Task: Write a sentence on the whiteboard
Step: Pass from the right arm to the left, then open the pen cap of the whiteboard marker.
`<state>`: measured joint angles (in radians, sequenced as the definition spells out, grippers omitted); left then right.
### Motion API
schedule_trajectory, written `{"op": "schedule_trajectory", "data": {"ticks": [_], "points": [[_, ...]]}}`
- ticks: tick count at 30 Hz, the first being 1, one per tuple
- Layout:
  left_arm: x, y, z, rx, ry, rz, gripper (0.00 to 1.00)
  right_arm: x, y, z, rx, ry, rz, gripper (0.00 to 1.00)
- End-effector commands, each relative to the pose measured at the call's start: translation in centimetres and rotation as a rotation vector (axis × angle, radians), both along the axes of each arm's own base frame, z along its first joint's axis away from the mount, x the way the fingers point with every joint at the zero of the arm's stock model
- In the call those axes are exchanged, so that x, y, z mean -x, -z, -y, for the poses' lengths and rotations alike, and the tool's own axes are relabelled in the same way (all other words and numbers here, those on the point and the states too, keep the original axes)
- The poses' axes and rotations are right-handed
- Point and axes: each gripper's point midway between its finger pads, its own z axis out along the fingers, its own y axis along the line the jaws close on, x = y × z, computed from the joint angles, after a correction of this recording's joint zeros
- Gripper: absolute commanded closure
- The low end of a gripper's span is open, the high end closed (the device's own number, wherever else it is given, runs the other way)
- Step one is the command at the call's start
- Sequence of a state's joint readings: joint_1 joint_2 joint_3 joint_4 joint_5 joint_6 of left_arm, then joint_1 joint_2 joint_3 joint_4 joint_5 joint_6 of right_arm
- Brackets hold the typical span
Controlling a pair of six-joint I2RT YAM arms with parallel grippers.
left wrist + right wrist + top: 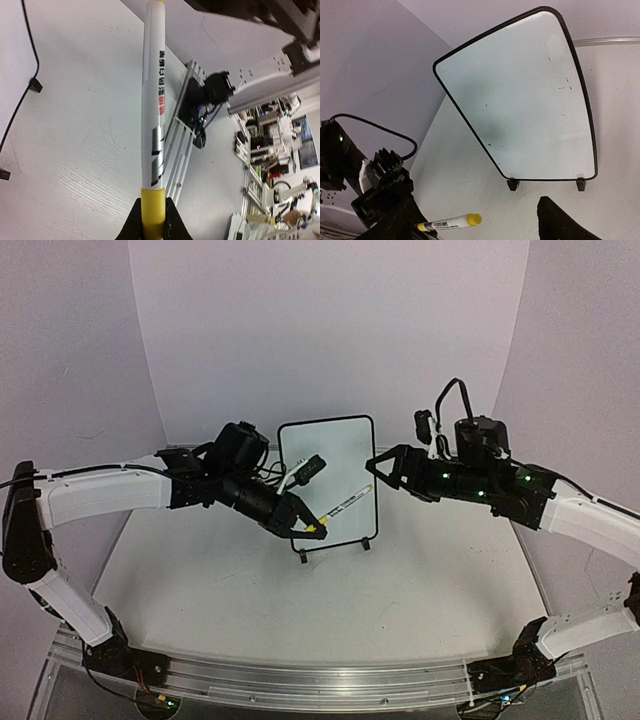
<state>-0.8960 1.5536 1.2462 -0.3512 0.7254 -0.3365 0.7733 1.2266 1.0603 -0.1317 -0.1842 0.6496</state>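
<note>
**Whiteboard blank, marker gripped, writing not begun**

The board stands upright on its two small feet at the middle of the table, face turned toward me. I see no sentence on it, only a few small specks in my right wrist view. As I judge it, all the writing is left to do. My left gripper is clamped on the yellow end of the marker. The marker's free end reaches up across the board's lower right part. I cannot tell whether it touches the surface, nor whether the cap is off. My right gripper hangs just beside the board's right edge, fingers spread wide, holding nothing. The board sits between my two grippers.
</note>
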Motion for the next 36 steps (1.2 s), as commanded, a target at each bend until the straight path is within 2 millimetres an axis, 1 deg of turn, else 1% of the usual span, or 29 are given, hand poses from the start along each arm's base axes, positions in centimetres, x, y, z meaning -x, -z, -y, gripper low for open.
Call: {"op": "schedule_trajectory", "data": {"ticks": [1, 3, 6, 10, 13, 19, 23, 25, 30, 36], "points": [[3.7, -3.8, -1.7, 0.086, 0.300, 0.078, 1.00, 3.6, -2.6, -1.1, -0.054, -0.310, 0.009, 0.16], [4.2, -4.0, -1.8, 0.101, 0.378, 0.079, 1.00, 4.7, -2.8, -1.6, -0.069, -0.395, 0.004, 0.13], [5.0, -3.6, -1.9, 0.099, 0.453, 0.041, 1.00, 6.4, -3.0, -2.3, -0.098, -0.507, -0.020, 0.12], [5.1, -3.4, -1.7, 0.116, 0.486, 0.042, 1.00, 7.8, -2.3, -3.3, -0.129, -0.622, -0.088, 0.11], [5.0, -3.3, -1.7, 0.125, 0.486, 0.047, 1.00, 8.5, -1.6, -3.9, -0.143, -0.681, -0.138, 0.13], [5.0, -2.7, -1.5, 0.129, 0.488, 0.048, 1.00, 8.8, -0.8, -4.6, -0.145, -0.719, -0.174, 0.14], [4.8, -2.4, -1.4, 0.123, 0.486, 0.044, 1.00, 9.5, -0.3, -5.7, -0.134, -0.754, -0.187, 0.16], [4.8, -2.2, -1.4, 0.120, 0.486, 0.040, 1.00, 10.1, -0.2, -6.5, -0.129, -0.777, -0.189, 0.16], [4.7, -1.9, -1.4, 0.110, 0.475, 0.045, 1.00, 10.6, 0.2, -7.7, -0.120, -0.811, -0.198, 0.19], [4.2, -1.0, -1.4, 0.083, 0.451, 0.055, 1.00, 11.1, 0.4, -8.6, -0.115, -0.837, -0.203, 0.24]]}}
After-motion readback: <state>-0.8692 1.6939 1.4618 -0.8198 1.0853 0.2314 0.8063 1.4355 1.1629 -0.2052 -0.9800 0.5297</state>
